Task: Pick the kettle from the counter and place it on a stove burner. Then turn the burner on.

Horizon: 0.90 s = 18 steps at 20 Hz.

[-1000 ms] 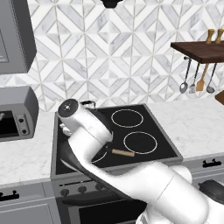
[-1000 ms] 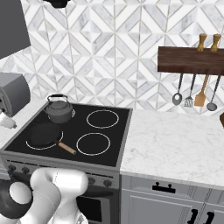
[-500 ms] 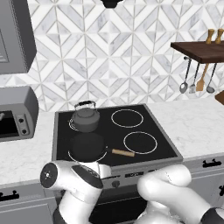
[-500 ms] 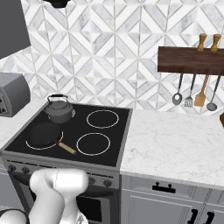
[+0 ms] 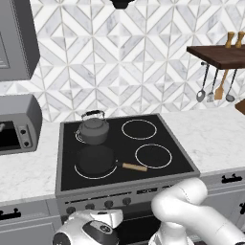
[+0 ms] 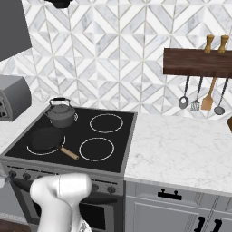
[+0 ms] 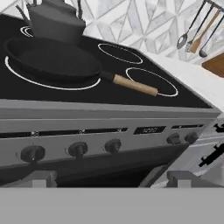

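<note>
The arm (image 5: 191, 210) is now lower than before, down in front of the stove front (image 5: 124, 198). It no longer covers the kettle (image 5: 93, 129).

Frying pan (image 7: 54, 61) before kettle (image 7: 54, 22)

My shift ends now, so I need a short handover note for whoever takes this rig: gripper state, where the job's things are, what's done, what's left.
Gripper: open, empty, low in front of the stove's front panel, facing the row of dark control knobs.
Squat dark grey metal kettle: on the back-left burner of the glossy black glass cooktop, behind the flat black frying pan with wooden handle.
Done: kettle placed on a burner.
Left: turn that burner's knob on; no burner looks lit.
</note>
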Motion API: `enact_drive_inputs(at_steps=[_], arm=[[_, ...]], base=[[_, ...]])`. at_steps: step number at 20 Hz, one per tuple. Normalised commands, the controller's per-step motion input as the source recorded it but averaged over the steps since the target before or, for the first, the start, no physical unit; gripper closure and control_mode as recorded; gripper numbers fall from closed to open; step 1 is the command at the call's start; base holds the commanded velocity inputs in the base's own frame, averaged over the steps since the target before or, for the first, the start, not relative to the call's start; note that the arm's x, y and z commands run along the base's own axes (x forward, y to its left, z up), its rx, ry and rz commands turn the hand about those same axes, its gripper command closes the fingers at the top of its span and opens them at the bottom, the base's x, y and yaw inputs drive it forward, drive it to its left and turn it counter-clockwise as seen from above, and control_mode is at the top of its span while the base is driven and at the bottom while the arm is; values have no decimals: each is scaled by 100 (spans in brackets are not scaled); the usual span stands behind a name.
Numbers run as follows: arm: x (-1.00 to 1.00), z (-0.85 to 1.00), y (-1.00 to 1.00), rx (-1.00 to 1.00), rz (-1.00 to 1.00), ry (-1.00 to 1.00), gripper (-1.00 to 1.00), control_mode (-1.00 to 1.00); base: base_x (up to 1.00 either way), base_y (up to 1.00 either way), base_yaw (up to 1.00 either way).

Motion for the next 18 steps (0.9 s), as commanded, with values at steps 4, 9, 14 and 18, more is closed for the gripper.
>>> enact_drive_inputs(at_steps=[4,9,14,18], arm=[[12,-64,4,6,0,-39,-100,-100],[35,-41,11,10,-3,-34,-100,-100],[57,-30,30,8,-9,-14,-100,-100],[14,-67,56,2,0,-6,-100,-100]], base=[[0,0,0],[0,0,0],[0,0,0],[0,0,0]])
